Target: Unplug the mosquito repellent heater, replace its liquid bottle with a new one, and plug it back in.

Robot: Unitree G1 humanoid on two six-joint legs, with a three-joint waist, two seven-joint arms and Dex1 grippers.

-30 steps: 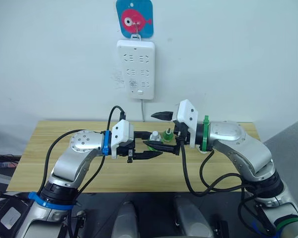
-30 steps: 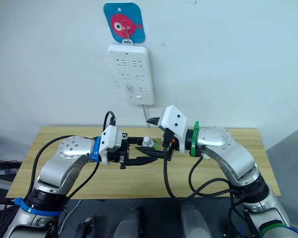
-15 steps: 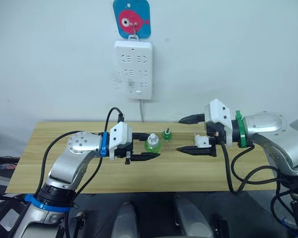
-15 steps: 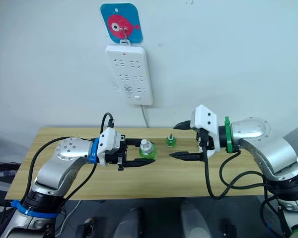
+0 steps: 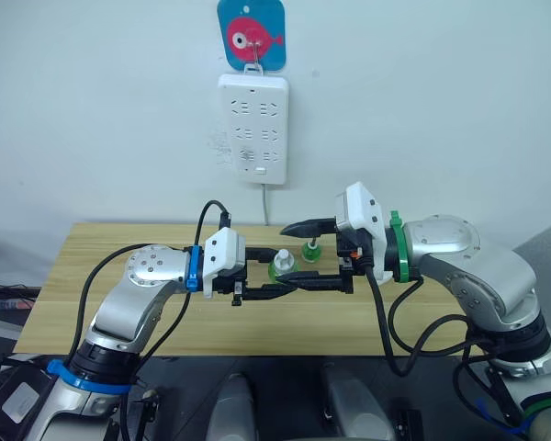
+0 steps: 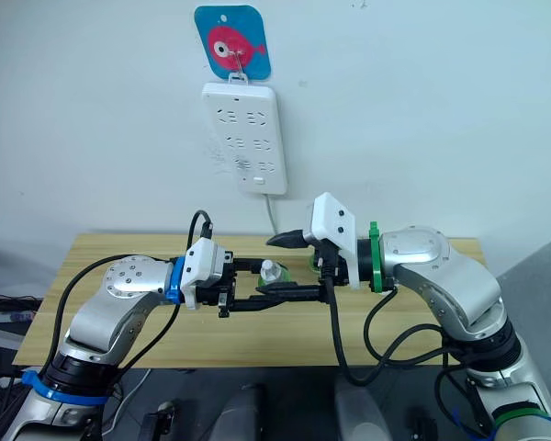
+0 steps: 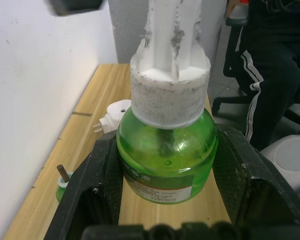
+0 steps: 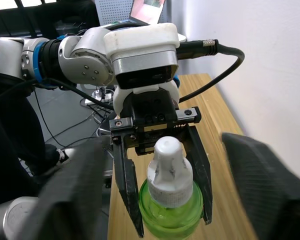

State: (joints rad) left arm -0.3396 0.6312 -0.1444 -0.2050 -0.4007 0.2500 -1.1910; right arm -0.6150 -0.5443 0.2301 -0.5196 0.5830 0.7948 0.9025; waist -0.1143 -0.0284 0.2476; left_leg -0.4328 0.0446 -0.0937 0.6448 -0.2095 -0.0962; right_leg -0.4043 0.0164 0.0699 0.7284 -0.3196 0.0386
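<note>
A green liquid bottle [image 5: 278, 268] with a white cap is held upright above the table, my left gripper [image 5: 281, 272] shut on its body. The left wrist view has the bottle [image 7: 165, 160] clamped between both black fingers. My right gripper [image 5: 298, 255] is closing, one finger above the cap and one below the bottle, not touching it. The mosquito repellent heater [image 7: 112, 114] lies unplugged on the table behind, prongs sideways. A smaller green bottle [image 5: 309, 248] with a dark wick stands on the table beyond.
A white power strip [image 5: 252, 129] hangs on the wall under a blue fish tag [image 5: 250, 32], all sockets free. The wooden table [image 5: 119, 248] runs along the wall. A seated person in black trousers [image 7: 275, 75] is past the table's end.
My right gripper has risen a little and shifted slightly to the right, and is now closing around the capped bottle. The left gripper kept its hold in place.
</note>
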